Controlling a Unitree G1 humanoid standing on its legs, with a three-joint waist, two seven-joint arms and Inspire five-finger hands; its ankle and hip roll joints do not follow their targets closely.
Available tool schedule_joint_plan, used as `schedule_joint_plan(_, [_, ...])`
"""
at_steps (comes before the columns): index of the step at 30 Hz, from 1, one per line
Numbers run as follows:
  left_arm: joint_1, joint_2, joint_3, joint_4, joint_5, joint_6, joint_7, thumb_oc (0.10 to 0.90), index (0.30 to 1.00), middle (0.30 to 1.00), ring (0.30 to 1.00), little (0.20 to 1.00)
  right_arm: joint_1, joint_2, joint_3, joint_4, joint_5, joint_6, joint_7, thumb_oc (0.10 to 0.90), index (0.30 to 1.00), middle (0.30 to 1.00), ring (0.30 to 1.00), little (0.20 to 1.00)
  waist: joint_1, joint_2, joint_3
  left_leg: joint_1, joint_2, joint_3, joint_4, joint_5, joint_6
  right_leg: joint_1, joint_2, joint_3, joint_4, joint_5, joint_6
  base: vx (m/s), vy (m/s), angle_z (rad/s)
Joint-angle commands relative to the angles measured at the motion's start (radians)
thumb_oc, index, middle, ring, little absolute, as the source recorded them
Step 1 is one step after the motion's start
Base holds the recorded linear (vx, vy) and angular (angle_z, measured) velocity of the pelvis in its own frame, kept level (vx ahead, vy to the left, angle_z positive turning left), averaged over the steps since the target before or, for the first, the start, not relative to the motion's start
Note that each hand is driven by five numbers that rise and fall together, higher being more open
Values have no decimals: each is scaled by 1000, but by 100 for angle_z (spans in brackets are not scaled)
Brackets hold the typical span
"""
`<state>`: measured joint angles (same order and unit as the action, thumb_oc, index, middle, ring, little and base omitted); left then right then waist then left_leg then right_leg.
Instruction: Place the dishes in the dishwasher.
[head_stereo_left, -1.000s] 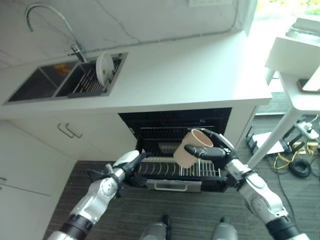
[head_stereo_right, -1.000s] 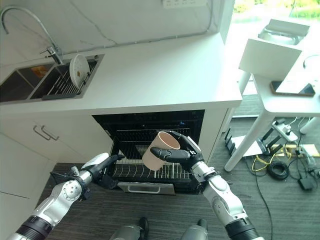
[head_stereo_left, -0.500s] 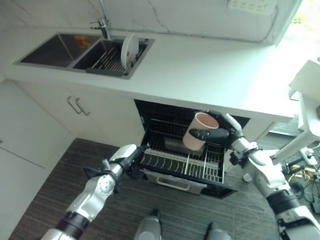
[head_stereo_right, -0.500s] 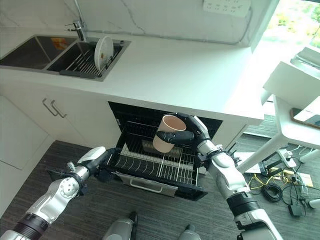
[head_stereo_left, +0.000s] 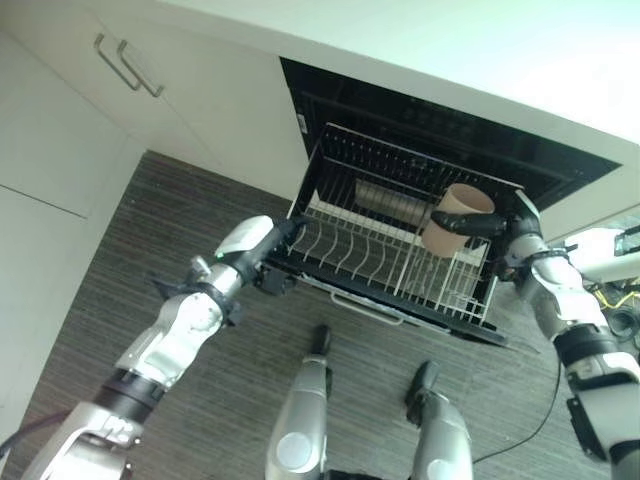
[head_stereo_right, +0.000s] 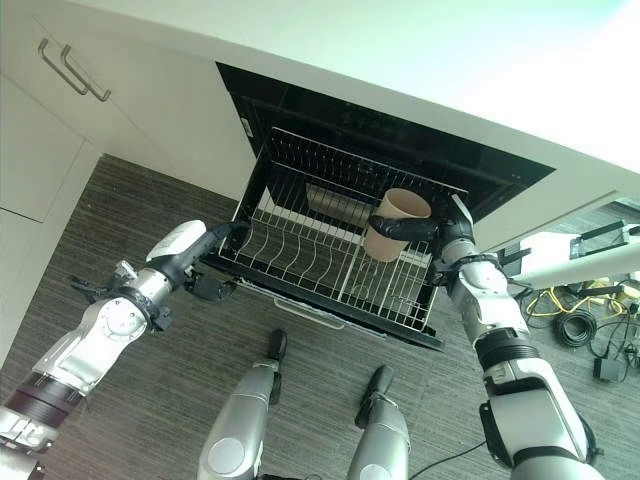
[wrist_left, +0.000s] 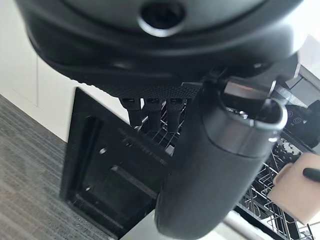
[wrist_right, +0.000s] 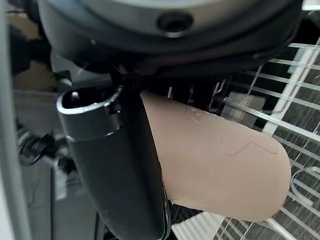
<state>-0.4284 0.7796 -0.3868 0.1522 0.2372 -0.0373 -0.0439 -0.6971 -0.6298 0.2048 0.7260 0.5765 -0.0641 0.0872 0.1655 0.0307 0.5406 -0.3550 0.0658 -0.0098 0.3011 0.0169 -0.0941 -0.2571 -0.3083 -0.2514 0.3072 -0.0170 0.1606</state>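
A tan cup (head_stereo_left: 455, 220) hangs upright over the back right part of the pulled-out dishwasher rack (head_stereo_left: 350, 255), clear of the wires. My right hand (head_stereo_left: 505, 228) is shut on it, thumb across the side; the right wrist view shows the cup (wrist_right: 215, 160) lying against the thumb (wrist_right: 115, 165). My left hand (head_stereo_left: 262, 252) is open at the rack's front left corner, fingers over the rim and thumb below. In the left wrist view its fingers (wrist_left: 150, 107) reach onto the rack's edge.
A silver cylinder (head_stereo_left: 385, 200) lies at the back of the rack. The rack's front handle (head_stereo_left: 365, 305) faces me. White cabinet doors with a bar handle (head_stereo_left: 125, 65) stand at the left. Cables (head_stereo_right: 575, 325) and a white table leg (head_stereo_right: 580, 265) are at the right.
The camera has tipped down, so the sink and most of the counter have left the picture. My right hand has carried the cup lower, toward the rack's right back. My left hand stays on the rack's corner.
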Motion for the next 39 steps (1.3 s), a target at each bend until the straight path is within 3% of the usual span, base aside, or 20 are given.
schedule_joint_plan(1, [-74,16,9,-73,-62,-56,72,800,900,900,900,900,-134,-75,-1,-60,-11,-153,2,400,300,300,300,300,-21,24,-39,65,62,-6,-1,-144,3,14,-35,51,-7,-51,60,-91,65,-11])
schedule_joint_plan(7, [-123,24,-16,-77,-73,-44,86,800,900,900,900,900,-176,-75,8,8,-22,-165,7,400,300,300,300,300,-33,39,-21,34,55,1,-1,-138,7,-25,-37,63,-7,-40,59,-31,22,-5])
schedule_joint_plan(16, [-108,18,8,-114,-60,-24,84,800,900,900,900,900,-117,-40,12,36,-34,-165,39,400,300,300,300,300,-57,54,-21,26,60,30,-1,-142,7,-53,-41,79,-7,-32,55,0,19,-6])
schedule_joint_plan(20, [-103,9,11,-124,-48,-19,76,800,900,900,900,900,-102,-29,22,37,-95,-250,48,400,300,300,300,300,-61,58,-21,26,58,37,-1,-143,6,-56,-43,79,-7,-30,54,0,2,-1])
schedule_joint_plan(23, [-99,3,13,-126,-45,-22,75,800,900,900,900,900,-102,-29,54,16,-200,-379,40,400,300,300,300,300,-62,62,-21,22,57,43,-1,-142,7,-62,-47,79,-7,-28,55,0,0,0])
schedule_joint_plan(26, [-86,-7,20,-131,-27,-28,71,800,900,900,900,900,-96,-41,103,-77,-331,-482,-40,400,300,300,300,300,-64,63,-21,17,51,44,-1,-140,9,-68,-51,80,-7,-24,56,0,0,0])
schedule_joint_plan(32, [-61,-16,31,-148,-12,-28,72,800,900,900,900,900,-87,-57,150,-154,-477,-508,-161,400,300,300,300,300,-63,64,-21,18,45,42,-1,-143,12,-71,-55,80,-7,-24,60,-4,2,-1])
schedule_joint_plan(39, [-53,-29,19,-145,7,-28,88,800,900,900,900,900,-34,-55,173,-49,-526,-528,-277,400,300,300,300,300,-66,67,-21,10,48,52,-1,-147,12,-83,-61,76,-7,-19,62,0,0,0])
